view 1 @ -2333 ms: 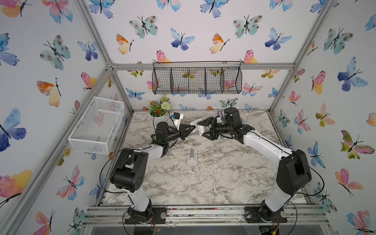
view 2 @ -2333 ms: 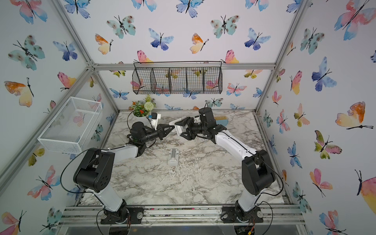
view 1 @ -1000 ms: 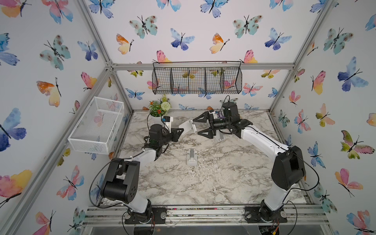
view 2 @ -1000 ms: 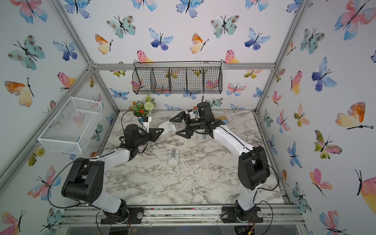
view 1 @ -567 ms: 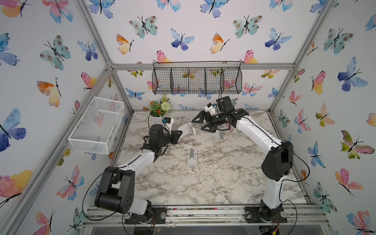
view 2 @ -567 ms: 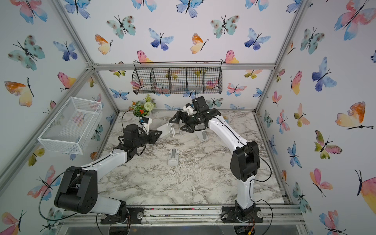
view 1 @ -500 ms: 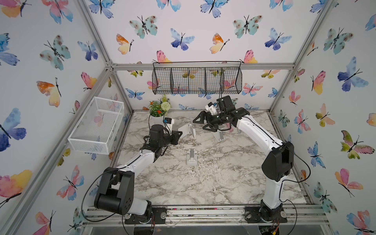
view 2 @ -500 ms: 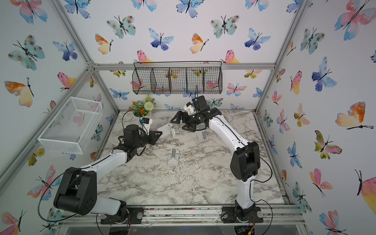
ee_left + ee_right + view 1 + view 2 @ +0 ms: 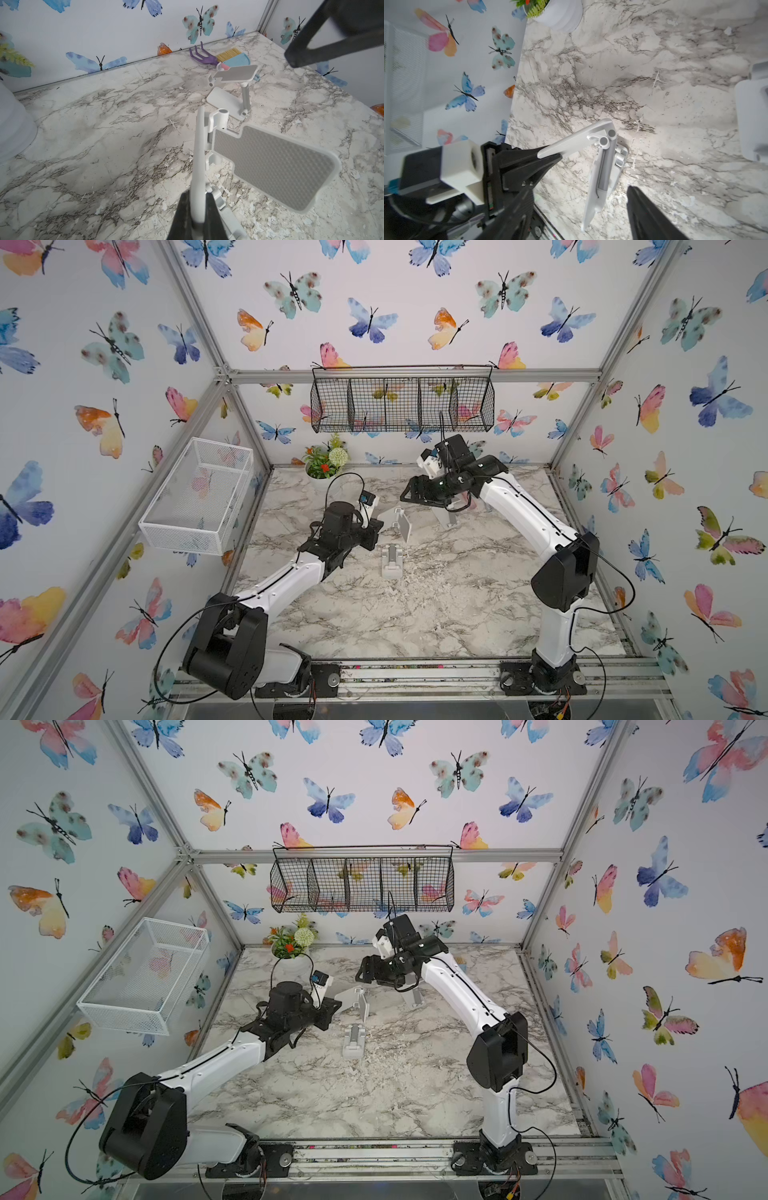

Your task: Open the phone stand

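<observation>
One phone stand [image 9: 270, 166], part-unfolded, pinched in left end effector [image 9: 196, 199], now clear of right end effector [image 9: 407, 494]: jaws apart, empty; opening unfinished.

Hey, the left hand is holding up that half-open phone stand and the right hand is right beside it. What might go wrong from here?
The left hand pinches only the thin edge of one plate of the phone stand, so a pull may twist it loose. The right hand is open above the hanging plate; closing unevenly could knock it aside instead of gripping it. If dropped, it may hit the folded stand lying nearby.
</observation>
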`<action>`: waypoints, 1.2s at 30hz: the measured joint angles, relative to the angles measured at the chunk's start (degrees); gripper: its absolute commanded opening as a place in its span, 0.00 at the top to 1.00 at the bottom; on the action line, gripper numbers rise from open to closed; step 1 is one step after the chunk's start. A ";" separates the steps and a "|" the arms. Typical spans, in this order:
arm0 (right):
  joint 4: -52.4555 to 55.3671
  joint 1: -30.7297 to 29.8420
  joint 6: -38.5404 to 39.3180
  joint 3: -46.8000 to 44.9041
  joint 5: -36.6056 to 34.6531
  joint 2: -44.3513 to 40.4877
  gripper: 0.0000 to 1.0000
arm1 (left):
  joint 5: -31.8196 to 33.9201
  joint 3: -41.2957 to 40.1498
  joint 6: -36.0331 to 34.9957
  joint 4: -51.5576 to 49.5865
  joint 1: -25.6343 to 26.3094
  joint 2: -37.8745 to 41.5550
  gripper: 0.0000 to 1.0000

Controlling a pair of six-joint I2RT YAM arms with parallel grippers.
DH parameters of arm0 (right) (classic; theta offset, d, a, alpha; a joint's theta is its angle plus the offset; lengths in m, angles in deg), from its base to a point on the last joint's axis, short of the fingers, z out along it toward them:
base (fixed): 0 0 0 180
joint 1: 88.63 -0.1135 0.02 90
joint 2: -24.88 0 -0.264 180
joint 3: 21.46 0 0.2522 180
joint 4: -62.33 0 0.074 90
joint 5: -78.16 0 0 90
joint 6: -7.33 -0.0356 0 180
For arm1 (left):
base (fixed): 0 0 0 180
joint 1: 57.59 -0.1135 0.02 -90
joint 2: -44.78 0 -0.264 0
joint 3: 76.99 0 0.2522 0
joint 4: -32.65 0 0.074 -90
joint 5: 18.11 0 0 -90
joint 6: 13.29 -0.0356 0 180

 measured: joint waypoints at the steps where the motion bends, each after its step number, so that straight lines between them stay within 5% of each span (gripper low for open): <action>1: 0.50 -0.24 0.28 0.00 -0.63 0.09 0.41 | 0.39 0.00 -0.24 -0.11 0.13 0.20 1.00; 5: 1.86 -1.18 1.44 0.04 -3.04 0.85 0.53 | 1.40 0.00 -0.79 -0.66 0.28 0.42 1.00; 23: 5.16 -5.01 4.63 0.20 -9.35 3.78 0.69 | 2.71 2.21 -2.16 -2.40 3.89 0.11 1.00; 30: 6.08 -5.79 5.25 0.46 -11.30 4.83 0.97 | 3.30 3.32 -2.73 -3.23 3.98 -0.55 1.00; 36: 6.27 -5.77 5.29 0.46 -11.93 4.83 0.99 | 4.13 4.79 -3.08 -4.00 4.04 -1.86 1.00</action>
